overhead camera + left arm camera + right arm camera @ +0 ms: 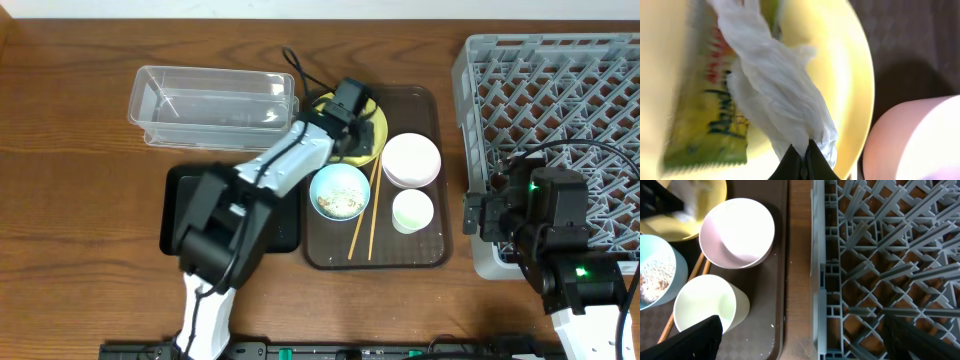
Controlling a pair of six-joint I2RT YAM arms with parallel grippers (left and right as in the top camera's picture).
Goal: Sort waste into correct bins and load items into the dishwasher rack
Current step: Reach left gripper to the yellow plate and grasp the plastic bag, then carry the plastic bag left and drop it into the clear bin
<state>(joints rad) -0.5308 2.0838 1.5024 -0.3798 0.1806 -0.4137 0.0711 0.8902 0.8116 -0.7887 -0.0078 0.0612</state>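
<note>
My left gripper (350,128) is down on the round yellow plate (379,124). In the left wrist view its jaws (804,161) are shut on a white crumpled bag beside the green-and-orange snack wrapper (710,117), which lies on the plate (850,75). The light-blue bowl (340,192) holds beige crumbs (341,203). The pink-white bowl (411,160), white cup (412,211) and chopsticks (364,215) lie on the brown tray. My right gripper (480,215) is open and empty (807,340), between the tray and the grey rack (560,90).
The clear tub (215,105) stands at the back left. The black tray (178,205) lies in front of it, partly hidden by my left arm. The brown serving tray (425,255) is at the centre. The rack wall (820,305) is close to my right gripper.
</note>
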